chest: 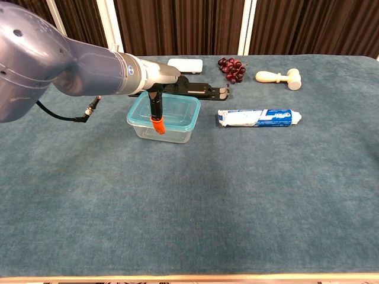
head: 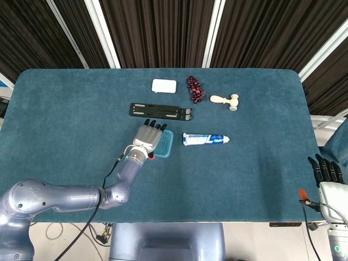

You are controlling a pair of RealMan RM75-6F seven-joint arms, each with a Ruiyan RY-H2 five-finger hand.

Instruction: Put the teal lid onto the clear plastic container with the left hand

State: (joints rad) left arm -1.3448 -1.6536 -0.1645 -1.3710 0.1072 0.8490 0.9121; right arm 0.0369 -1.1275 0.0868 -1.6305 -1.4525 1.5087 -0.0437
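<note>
Left hand [head: 149,136] lies flat, fingers spread, over the teal lid [chest: 166,110] on the clear plastic container [chest: 172,130], mid-surface; grasp unclear.

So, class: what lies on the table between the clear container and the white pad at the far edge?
The black flat rack lies between the container and the white pad, plainest in the head view.
</note>
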